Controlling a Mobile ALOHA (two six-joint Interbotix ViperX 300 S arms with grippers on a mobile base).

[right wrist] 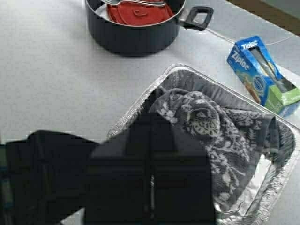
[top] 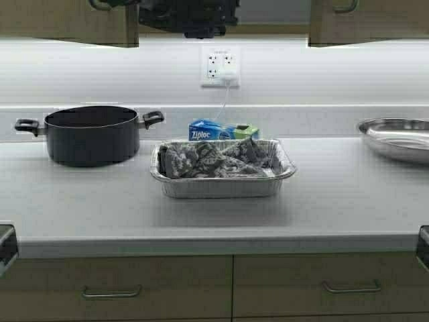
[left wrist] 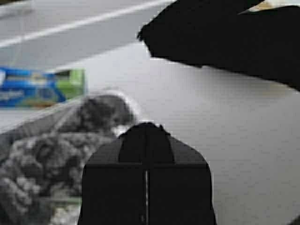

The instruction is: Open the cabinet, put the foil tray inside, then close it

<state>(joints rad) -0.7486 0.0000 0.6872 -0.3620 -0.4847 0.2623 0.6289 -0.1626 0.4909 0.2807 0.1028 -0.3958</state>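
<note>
A kitchen: white bench (top: 335, 201), wall outlet (top: 220, 66), black pot (top: 90, 134), cupboards (top: 67, 23) overhead, drawers (top: 114, 285) below.

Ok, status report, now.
Left gripper, right gripper shut, high above tray. Tray on counter, cloth inside. Pot, Ziploc box apart.

Pale grey countertop (top: 348, 201) running wall to wall, with a low matching backsplash ledge behind it. White wall (top: 335, 70) above, lit bright by under-cupboard strip lighting. White double outlet (top: 220, 66) dead centre with a cord plugged in. Olive-tan base drawers (top: 114, 285) below, horizontal steel handles (top: 111, 292).
</note>
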